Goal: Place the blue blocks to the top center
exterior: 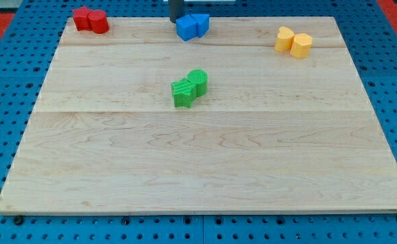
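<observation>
Two blue blocks sit touching at the view's top centre of the wooden board (pixel 205 163): a larger blue block (pixel 185 28) on the left and a smaller blue block (pixel 201 24) on its right. My tip (pixel 176 20) is the lower end of the dark rod coming down from the view's top edge. It stands just left of and behind the larger blue block, touching or nearly touching its upper left side.
Two red blocks (pixel 91 20) sit together at the board's top left corner. Two yellow blocks (pixel 293 42) sit together at the top right. A green star-shaped block (pixel 183 93) and a green cylinder (pixel 198 82) touch near the board's centre.
</observation>
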Action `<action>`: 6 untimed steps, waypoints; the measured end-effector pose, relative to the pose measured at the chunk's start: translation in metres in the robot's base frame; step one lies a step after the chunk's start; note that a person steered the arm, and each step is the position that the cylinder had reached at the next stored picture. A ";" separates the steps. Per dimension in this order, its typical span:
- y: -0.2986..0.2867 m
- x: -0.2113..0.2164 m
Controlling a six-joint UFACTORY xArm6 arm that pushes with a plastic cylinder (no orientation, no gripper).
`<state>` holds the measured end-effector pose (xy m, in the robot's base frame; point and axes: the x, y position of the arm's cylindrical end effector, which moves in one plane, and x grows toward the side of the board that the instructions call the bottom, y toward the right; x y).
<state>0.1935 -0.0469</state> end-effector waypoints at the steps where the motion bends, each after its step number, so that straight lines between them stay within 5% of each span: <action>1: 0.015 -0.001; 6: 0.065 0.001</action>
<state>0.1942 0.0183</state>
